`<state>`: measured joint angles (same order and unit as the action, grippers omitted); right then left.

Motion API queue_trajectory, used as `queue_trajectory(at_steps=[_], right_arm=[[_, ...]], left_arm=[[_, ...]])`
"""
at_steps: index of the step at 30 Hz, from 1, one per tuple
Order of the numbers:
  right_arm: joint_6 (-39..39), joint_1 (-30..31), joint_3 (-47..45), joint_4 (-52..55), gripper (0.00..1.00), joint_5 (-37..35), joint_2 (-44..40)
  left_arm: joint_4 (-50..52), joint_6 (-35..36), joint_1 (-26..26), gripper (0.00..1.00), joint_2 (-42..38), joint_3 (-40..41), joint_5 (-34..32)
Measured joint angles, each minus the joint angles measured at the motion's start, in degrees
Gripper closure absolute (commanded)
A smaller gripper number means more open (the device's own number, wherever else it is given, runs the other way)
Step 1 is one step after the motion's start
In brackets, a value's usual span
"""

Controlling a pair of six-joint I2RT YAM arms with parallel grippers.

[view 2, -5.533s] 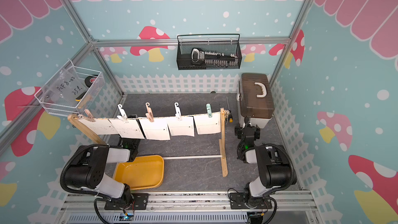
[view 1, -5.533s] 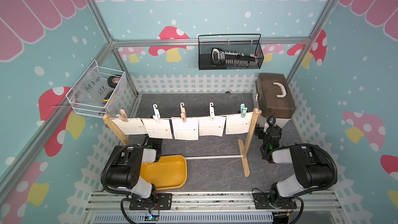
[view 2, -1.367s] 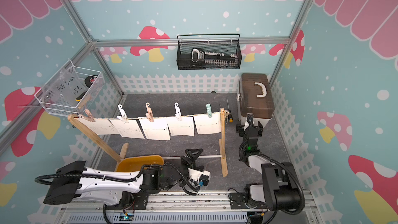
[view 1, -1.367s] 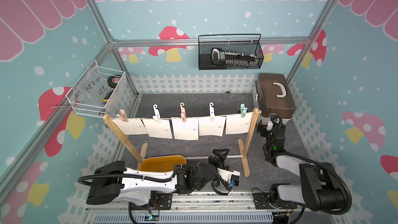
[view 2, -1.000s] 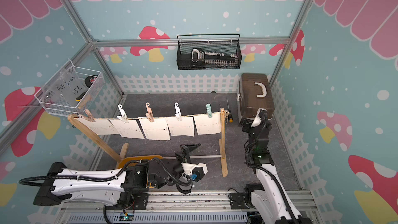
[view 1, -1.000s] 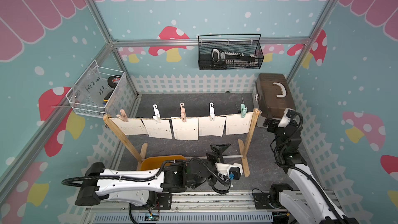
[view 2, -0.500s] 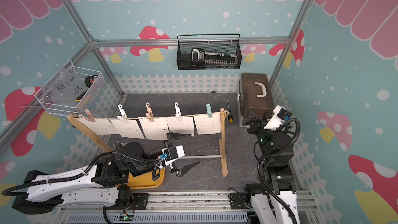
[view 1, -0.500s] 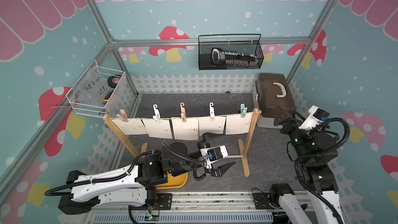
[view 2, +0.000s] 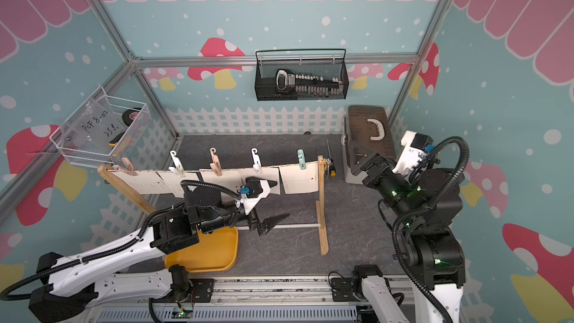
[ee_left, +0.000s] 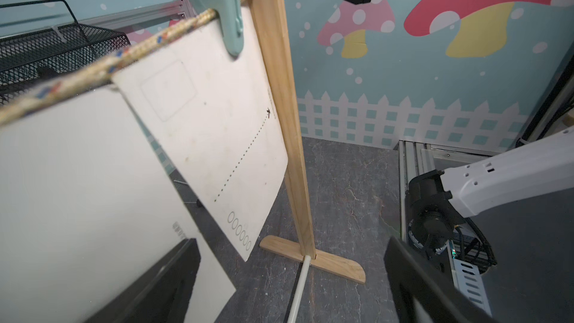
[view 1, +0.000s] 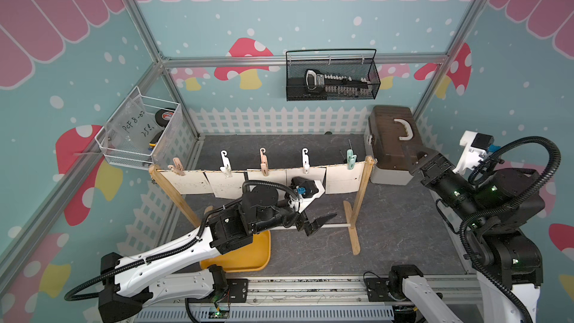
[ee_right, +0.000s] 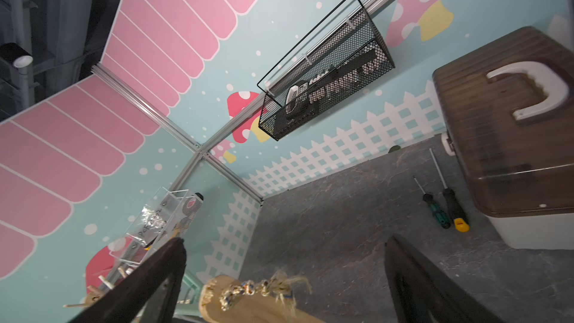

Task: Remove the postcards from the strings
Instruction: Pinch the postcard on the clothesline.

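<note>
Both grippers stood wide open with nothing in them. The left gripper (view 2: 277, 199) hung low in front of the rack, its jaws spread near the cards' lower edges. It was level with the fourth card (ee_left: 77, 166) counted from the left post. Seen from its wrist, one finger (ee_left: 149, 287) overlapped that card's lower edge, though I could not tell whether it touched the paper or only sat in front of it. The right gripper (ee_right: 284, 242) was raised beside the top of the right post (view 1: 360, 191). Its jaws were equally wide, and the string's frayed knot (ee_right: 264, 287) lay below the gap between them, untouched.

All five postcards (view 1: 188, 181) hung in a row along the string, each held by one peg at its top edge. The rack itself stood across the middle of the dark surface (view 1: 397, 228). The last card (view 1: 343, 180), under a green peg (view 1: 350, 158), hung right against the right post.

To my eye the cards were light, thin and fairly stiff, the sort that bend and crease if squeezed hard. A lower corner or the bottom edge looked the best place to grip, pulling down out of the peg. The cord would likely sag and the light rack shift, so a steady pull seemed wise.
</note>
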<state>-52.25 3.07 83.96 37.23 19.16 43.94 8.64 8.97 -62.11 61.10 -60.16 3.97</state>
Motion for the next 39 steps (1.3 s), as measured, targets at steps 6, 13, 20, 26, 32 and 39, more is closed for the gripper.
queue_trajectory(at_steps=[6, 13, 20, 26, 32, 39], right_arm=[[-7.65, 0.09, 1.68, 1.31, 0.03, 4.5, 0.5], [-12.41, 0.42, 1.7, 1.25, 0.05, 7.48, 1.81], [-15.02, 1.62, 2.16, 1.36, 0.06, 8.76, 1.84], [-16.15, 2.99, 3.76, 1.4, 0.08, 9.22, 2.12], [-17.79, 4.52, 6.29, 3.61, 0.11, 9.46, 3.41], [-19.71, 5.46, 9.27, 5.97, 0.13, 10.12, 4.83]], left_arm=[[-2.14, 0.33, 0.39, 0.13, 1.92, 0.0, -3.08], [-5.95, 1.75, 1.07, 0.21, 4.35, -0.04, -4.74], [-7.69, 2.78, 3.82, 0.34, 6.88, -0.31, -3.15], [-8.39, 4.68, 4.35, 0.46, 8.13, -0.33, -0.28], [-8.52, 6.71, 4.35, 0.62, 8.83, -0.33, 1.44], [-9.22, 9.46, 4.39, 0.78, 9.09, -0.33, 1.64]])
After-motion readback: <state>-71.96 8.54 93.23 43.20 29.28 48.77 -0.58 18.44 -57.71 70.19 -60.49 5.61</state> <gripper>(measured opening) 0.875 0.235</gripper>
